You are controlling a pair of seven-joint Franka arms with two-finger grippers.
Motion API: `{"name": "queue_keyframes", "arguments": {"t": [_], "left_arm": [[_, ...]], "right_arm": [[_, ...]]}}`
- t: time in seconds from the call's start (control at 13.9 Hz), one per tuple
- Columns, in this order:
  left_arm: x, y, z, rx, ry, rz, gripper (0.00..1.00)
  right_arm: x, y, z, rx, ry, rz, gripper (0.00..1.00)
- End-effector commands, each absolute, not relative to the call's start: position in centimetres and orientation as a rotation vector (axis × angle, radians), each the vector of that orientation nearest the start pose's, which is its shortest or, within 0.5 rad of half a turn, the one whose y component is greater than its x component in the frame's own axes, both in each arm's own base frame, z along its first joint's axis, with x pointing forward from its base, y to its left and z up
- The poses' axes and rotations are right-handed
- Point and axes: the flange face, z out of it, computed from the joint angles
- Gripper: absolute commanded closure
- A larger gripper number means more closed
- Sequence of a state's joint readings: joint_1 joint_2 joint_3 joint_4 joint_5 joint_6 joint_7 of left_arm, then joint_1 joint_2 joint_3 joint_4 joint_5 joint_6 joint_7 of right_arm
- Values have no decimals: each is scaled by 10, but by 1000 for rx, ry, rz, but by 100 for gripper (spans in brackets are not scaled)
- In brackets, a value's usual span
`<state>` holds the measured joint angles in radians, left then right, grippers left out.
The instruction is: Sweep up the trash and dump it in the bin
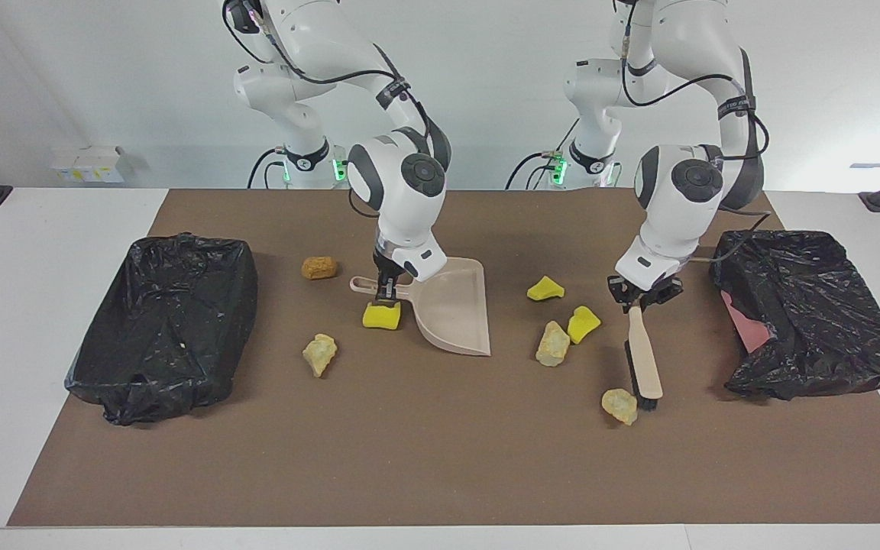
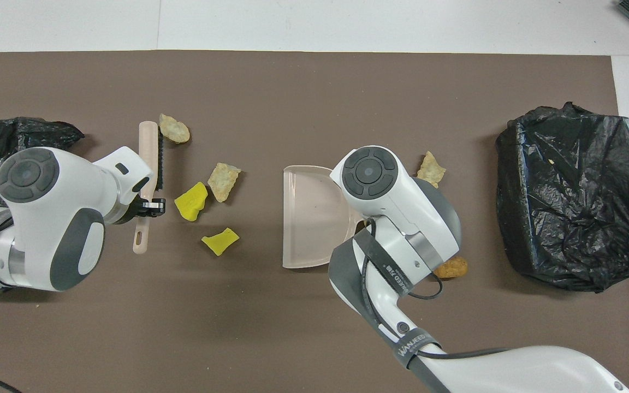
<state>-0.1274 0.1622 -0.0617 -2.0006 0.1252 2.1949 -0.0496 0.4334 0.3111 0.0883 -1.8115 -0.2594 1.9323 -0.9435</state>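
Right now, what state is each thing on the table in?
Dustpan: empty, tilted, handle held by right gripper.
Brush: held by left gripper, bristles down by a beige chunk.
Trash: seven lumps, all loose on the mat.
Two bins: lined in black, no lumps visible inside.

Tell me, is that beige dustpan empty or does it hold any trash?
Empty: the dustpan shows only its bare inside, and every trash lump lies on the brown mat.

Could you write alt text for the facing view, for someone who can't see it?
Two white robot arms work over a brown mat: the left gripper holds a brush beside scattered yellow trash lumps, and the right gripper holds a beige dustpan. Black-lined bins sit at both ends.
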Motion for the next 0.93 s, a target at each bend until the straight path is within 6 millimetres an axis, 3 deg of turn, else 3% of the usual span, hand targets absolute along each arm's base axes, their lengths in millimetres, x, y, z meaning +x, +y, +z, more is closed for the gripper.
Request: {"name": "queue_keyframes", "arguments": {"t": [0.0,0.22,0.43,0.65,0.86], "left_arm": [[615,-92,400,-2947,489,-124,100],[633,-85,397,-2921,512,-151,100],[662,-83,377,-2916,561,-168,100],[658,-86,352,-2918,586,-105,100],[634,-99,336,-2913,630,56,100]], "right_arm": [[528,284,355,2046,2119,-361,100],[528,283,355,2062,2101,-362,100],[528,285,354,2060,2103,-356,100],[526,286,355,2069,2092,-359,100],[526,286,355,2073,2090,-360,100]]}}
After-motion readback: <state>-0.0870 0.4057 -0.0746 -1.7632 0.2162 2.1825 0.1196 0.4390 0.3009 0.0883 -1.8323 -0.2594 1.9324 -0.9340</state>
